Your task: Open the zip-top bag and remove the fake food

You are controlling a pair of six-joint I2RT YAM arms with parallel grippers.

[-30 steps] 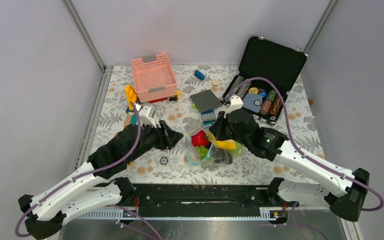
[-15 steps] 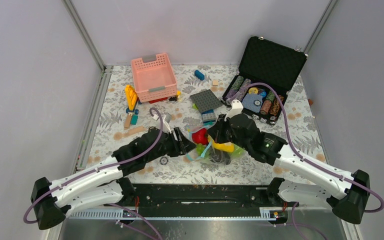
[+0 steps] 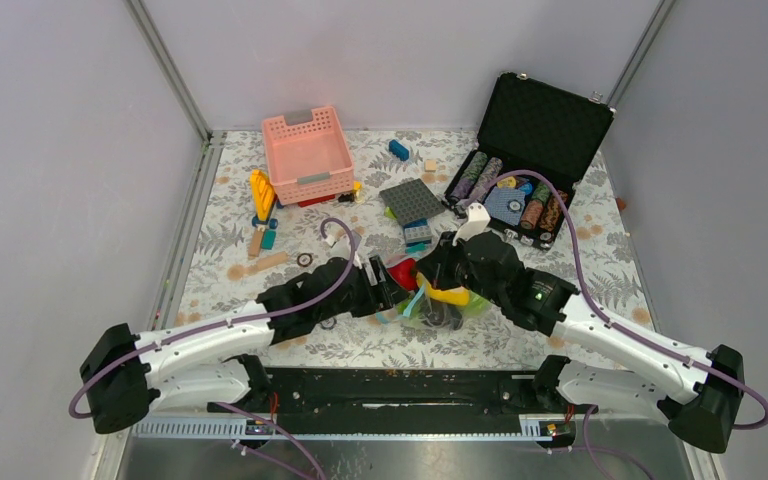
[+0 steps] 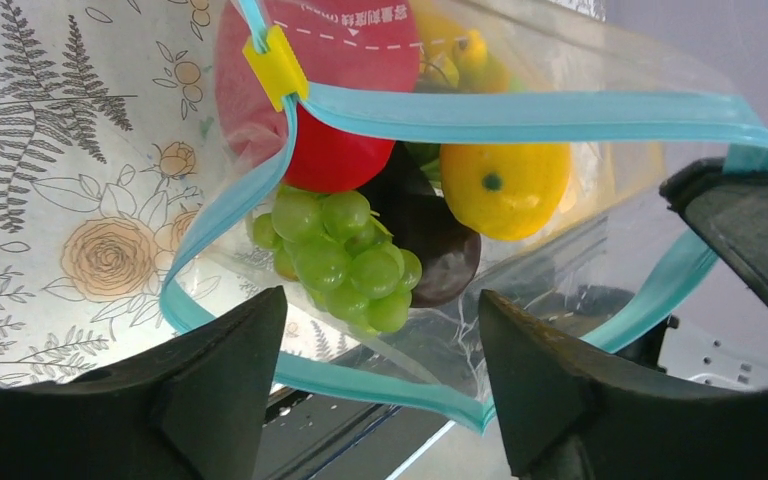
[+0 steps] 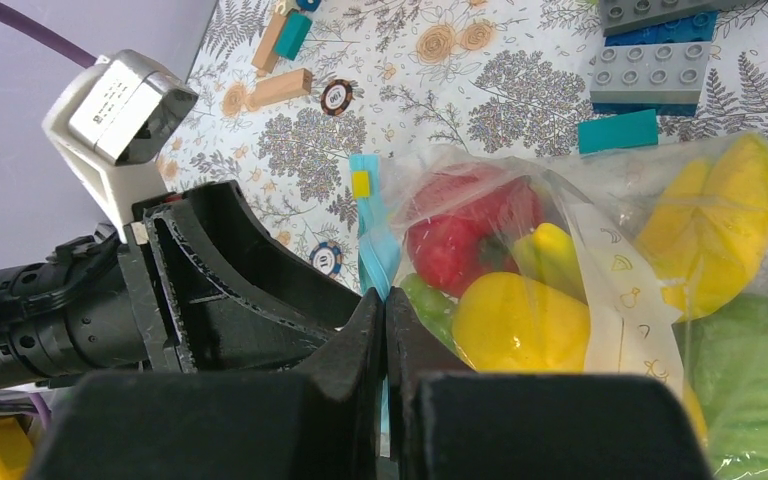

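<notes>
**Left gripper arrives at the open mouth of the bag**

A clear, crinkly zip-top bag [image 3: 438, 305] with a light-blue zipper strip lies near the middle of the near edge of the flower-printed surface [image 3: 210, 270], between two robot arms. The right gripper [image 5: 385, 310] is clenched on the blue zipper edge and holds that side of the mouth up. Over the last second the left arm has come down and a little closer to the bag. The left gripper [image 4: 380, 345] now sits right at the bag's mouth, released, jaws spread with the bag's lower lip between them. It grasps nothing.

The zipper is already parted: the small yellow plastic slider [image 4: 276, 66] sits at one end and the mouth gapes. The fake food [image 5: 520, 320] is all inside, including a round red tomato [image 4: 330, 150], a bunch of green grapes [image 4: 345, 255], a yellow mango-like fruit [image 4: 505, 175] and a dark purple piece [image 4: 435, 255]. Opening looks done and emptying has not begun. The left gripper seems placed either to pinch the lower lip or to reach in.

A white dashed line and a row of small white East Asian characters are printed on the bag beside the slider, too small to read. A white label strip [image 5: 610, 290] on the bag carries small yellow pictograms and no legible words. No brand name can be made out.
</notes>
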